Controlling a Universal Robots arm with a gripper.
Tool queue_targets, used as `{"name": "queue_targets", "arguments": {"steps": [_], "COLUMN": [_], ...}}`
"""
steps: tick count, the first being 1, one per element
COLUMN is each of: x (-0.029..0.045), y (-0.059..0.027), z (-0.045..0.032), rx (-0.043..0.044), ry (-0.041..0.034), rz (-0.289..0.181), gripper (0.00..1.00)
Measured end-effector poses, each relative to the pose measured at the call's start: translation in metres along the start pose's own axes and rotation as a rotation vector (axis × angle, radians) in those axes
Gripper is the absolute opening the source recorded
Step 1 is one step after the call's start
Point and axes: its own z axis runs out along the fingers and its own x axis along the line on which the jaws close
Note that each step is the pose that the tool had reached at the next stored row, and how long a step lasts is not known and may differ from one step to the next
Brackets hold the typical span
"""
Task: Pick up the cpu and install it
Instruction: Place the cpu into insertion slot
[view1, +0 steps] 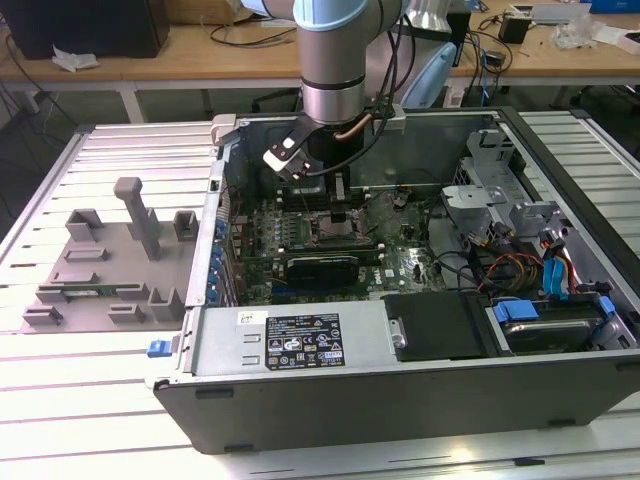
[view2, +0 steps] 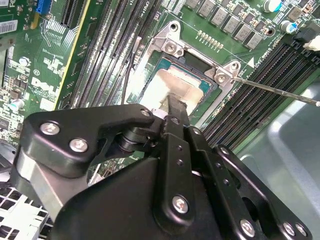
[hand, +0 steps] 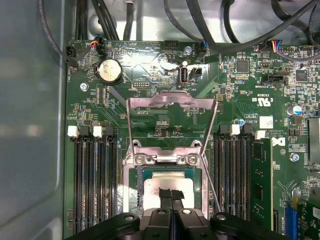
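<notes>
First wrist view, straight down on the motherboard (hand: 150, 65): socket (hand: 165, 159) taken as the landmark. Load plate (hand: 172, 101) hinged up and open just beyond the socket. The cpu (hand: 155, 182) lying flat inside the socket, silvery-white top up, darker rim inside the metal frame. Gripper (hand: 171, 195) over the middle of the cpu, its two fingertips (hand: 165, 195) closed against each other and gripping nothing. Memory slots (hand: 95, 185) flanking the socket on both sides; coin cell (hand: 110, 71) well past the load plate. Second wrist view, the same socket (view2: 172, 46) seen aslant: added here, the gripper's black linkage (view2: 150, 190) in the foreground and a thin lever rod (view2: 270, 89) running out from a corner of the socket across the neighbouring slots. The cpu (view2: 172, 82) seated level; finger end at its top, contact not to be told. Exterior view, the wider setting: arm (view1: 335, 50) reaching down into the open grey case (view1: 400, 400), gripper (view1: 338, 215) over the socket's place, long black card (view1: 320, 268) just beside it. Grey fixture tray (view1: 100, 260) outside the case, well apart from the socket toward the exterior view's left.
</notes>
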Motion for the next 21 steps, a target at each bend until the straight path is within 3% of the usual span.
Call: {"name": "queue_targets", "arguments": {"steps": [4, 6, 9, 21], "x": [0.0, -0.0002, -0.0001, 0.0001], "y": [0.0, -0.0001, -0.0003, -0.0007], "z": [0.0004, 0.0019, 0.0042, 0.0124], "rx": [0.001, 0.0113, 0.0185, 0.0197], "ry": [-0.0005, -0.0009, -0.001, -0.0019], "rz": [0.0, 0.001, 0.002, 0.002], "gripper": [0.11, 0.11, 0.11, 0.11]}}
